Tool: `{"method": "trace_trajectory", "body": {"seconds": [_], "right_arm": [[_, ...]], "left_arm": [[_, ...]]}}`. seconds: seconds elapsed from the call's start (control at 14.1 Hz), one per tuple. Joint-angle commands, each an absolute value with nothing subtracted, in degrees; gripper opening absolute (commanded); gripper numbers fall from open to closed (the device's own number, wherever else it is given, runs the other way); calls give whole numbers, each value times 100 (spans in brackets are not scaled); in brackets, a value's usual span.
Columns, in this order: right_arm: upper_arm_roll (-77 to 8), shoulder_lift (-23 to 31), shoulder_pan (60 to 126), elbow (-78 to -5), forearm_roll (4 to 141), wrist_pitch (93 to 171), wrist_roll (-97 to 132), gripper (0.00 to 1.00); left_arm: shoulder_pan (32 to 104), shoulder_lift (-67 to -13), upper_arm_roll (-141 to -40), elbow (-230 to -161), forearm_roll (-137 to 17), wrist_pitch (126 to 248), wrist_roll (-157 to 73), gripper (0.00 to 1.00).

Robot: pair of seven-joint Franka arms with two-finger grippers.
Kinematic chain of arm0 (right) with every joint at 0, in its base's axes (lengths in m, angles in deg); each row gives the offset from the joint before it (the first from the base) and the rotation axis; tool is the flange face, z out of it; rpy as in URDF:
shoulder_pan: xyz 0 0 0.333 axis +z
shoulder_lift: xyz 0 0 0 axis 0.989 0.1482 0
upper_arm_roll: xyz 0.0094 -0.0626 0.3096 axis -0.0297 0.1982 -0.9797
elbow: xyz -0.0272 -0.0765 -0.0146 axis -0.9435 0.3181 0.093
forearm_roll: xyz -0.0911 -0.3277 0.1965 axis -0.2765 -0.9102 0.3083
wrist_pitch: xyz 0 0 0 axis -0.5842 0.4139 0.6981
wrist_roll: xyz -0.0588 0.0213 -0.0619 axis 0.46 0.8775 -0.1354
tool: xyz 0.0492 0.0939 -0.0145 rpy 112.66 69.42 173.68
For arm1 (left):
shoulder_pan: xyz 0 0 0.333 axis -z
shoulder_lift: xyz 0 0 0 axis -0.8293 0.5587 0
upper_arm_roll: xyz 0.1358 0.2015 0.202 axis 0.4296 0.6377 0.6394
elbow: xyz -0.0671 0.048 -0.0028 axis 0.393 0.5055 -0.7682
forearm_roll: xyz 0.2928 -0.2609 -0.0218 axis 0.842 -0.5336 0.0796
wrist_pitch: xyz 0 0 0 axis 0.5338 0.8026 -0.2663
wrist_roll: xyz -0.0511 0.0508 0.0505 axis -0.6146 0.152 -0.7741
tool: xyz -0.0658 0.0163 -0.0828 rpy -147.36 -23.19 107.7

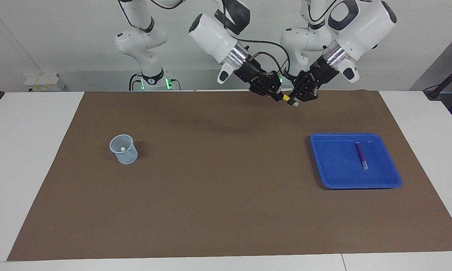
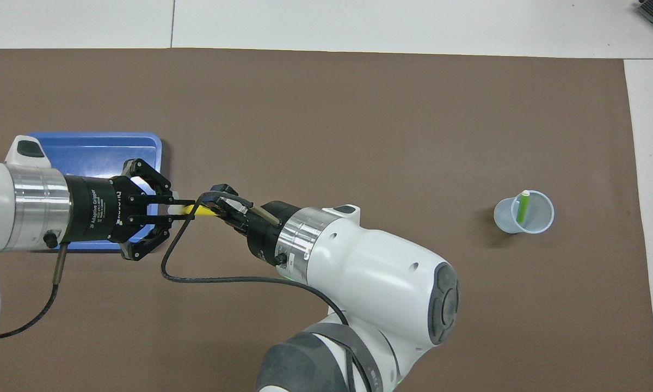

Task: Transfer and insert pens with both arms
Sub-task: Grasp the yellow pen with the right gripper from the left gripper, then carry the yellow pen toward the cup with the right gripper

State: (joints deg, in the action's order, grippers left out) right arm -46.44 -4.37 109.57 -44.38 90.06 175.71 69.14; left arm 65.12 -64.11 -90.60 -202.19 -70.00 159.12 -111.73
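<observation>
Setting: brown mat [image 1: 218, 195] spread over a white table, pale wall at the robots' end.
Left gripper [image 1: 294, 101]: raised over the mat beside the tray, fingers clenched on the pale cap end of the yellow pen [image 1: 286, 98].
Right gripper [image 1: 275, 95]: meeting it tip to tip in mid-air, fingers clamped on the yellow barrel, so both arms grip the one pen.
Yellow pen: bridging the two grippers, clear of the mat, near the tray's end of the table.
Step in hand: by the look of it, a mid-air handover, with neither side let go.
Done: green pen [image 2: 522, 207] stands tilted in the clear cup [image 1: 124, 149], toward the right arm's end of the table.
Left: yellow pen to be carried to the cup and dropped in; purple pen [image 1: 361, 155] lies untouched in the blue tray [image 1: 393, 177], toward the left arm's end.
Obstacles: open mat between handover and cup; a black cable [image 2: 217, 280] loops off the right wrist; the green pen already takes up part of the cup's mouth.
</observation>
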Motion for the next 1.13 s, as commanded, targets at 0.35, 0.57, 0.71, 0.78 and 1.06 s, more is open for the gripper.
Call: {"method": "trace_trajectory", "body": {"seconds": [0.35,0.57,0.71,0.78,1.06], "right_arm": [[-4680,-383,10872,-4360,9126,17658,6525,0],[-4671,-409,10820,-4395,9126,17501,6210,0],[-4671,-488,10557,-4457,9126,16837,5578,0],[-4662,-540,10425,-4465,9126,16388,5244,0],[-4636,-716,9731,-4544,8899,14867,4319,0]], "left_arm": [[6482,-6607,-9067,-20433,-6989,16013,-11147,71],[6368,-6633,-9058,-20468,-6998,16083,-11165,98],[6210,-6634,-9058,-20468,-6989,16074,-11034,99],[6096,-6634,-9049,-20477,-6989,16031,-10676,100],[5280,-6721,-9041,-20494,-6902,15347,-8298,98]]}}
